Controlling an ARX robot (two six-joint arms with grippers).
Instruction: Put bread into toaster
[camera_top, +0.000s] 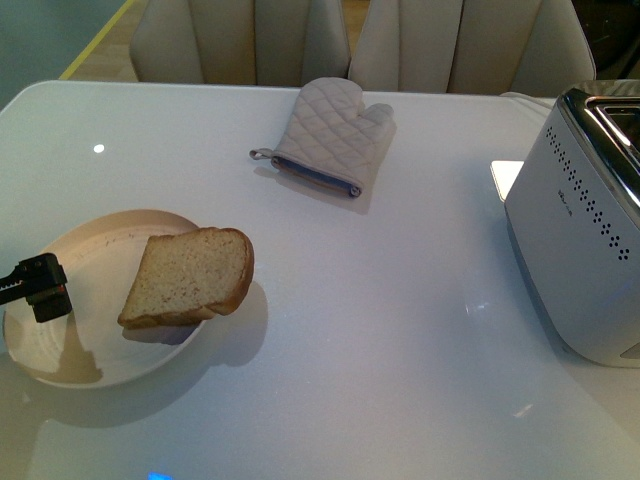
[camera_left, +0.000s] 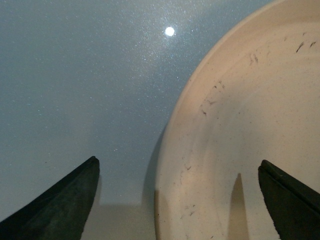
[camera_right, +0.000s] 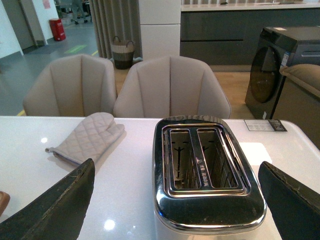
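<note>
Bread: one brown-crusted slice (camera_top: 190, 275) lay tilted on the right side of the plate, its rounded end reaching past the rim.
Plate: cream, round (camera_top: 70, 345), at the near left of the white tabletop (camera_top: 380, 330).
Left tool (camera_left: 177, 162): fingers stood well apart and held nothing; it hung over the plate's left rim, apart from the bread.
Right tool (camera_right: 176, 164): fingers spread wide, empty, with the toaster between and beyond them.
Toaster: white with a chrome top (camera_top: 575, 220), at the right edge, well apart from the plate; both slots empty.
Oven mitt: grey, quilted (camera_top: 330, 135), far middle.
</note>
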